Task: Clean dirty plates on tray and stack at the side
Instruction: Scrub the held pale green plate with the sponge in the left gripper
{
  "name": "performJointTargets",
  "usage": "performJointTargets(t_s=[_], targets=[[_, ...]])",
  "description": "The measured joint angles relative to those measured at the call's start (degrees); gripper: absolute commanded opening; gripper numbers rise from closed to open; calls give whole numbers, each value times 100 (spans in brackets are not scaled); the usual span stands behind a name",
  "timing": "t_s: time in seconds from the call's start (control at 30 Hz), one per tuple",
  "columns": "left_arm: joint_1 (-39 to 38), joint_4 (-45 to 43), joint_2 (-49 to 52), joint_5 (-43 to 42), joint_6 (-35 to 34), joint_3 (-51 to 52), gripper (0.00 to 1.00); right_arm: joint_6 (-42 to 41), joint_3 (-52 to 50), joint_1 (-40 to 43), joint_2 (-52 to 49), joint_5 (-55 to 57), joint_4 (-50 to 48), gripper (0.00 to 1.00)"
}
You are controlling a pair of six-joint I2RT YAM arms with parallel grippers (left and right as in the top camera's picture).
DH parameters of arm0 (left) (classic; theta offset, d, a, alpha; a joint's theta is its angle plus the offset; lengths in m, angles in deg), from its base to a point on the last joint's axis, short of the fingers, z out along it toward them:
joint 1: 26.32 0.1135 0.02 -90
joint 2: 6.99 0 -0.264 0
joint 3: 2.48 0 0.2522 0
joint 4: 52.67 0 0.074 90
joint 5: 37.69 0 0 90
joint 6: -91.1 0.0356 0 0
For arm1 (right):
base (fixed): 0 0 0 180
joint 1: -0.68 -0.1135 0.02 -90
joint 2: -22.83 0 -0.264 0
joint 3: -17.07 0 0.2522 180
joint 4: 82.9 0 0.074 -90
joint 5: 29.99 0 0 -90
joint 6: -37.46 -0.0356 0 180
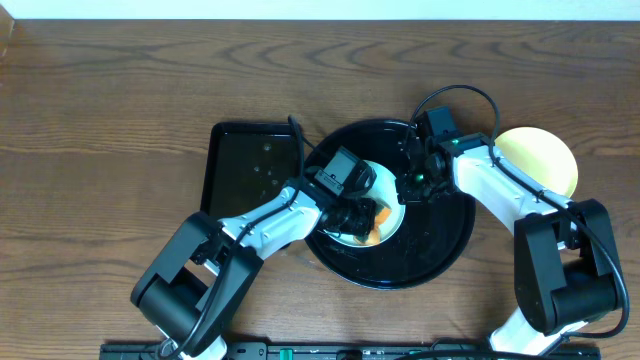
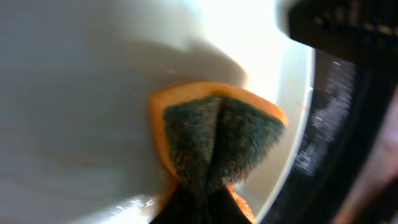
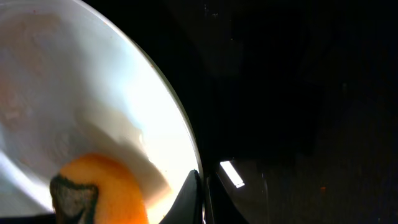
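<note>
Dark wooden table (image 1: 120, 90), with round black tray (image 1: 440, 250) at the middle. On the tray, pale plate (image 2: 74, 93). Left gripper (image 1: 362, 217) clenched on orange sponge (image 2: 217, 140), dark green scouring face toward the wrist camera, pressed on the plate toward its near rim. Right gripper (image 3: 200, 199) pinched on its right rim. Fingers mostly cut off in both wrist views. Much of the plate hidden under the arms from overhead. Yellow plate (image 1: 545, 160) on the table, right of the tray.
</note>
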Motion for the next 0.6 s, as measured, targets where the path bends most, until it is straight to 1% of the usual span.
performJointTargets(t_s=[0.17,0.4,0.47,0.6], targets=[[-92,-240,-17,1123,-317,0,8,0,0,0,0,2,22,1],[37,-828,-20,2544,-481,0,8,-20,0,0,0,13,74,1],[184,-811,-20,2736,-483,0,8,-20,0,0,0,13,83,1],[452,-669,-57,2837,-479,0,8,-22,2,0,0,17,87,1]])
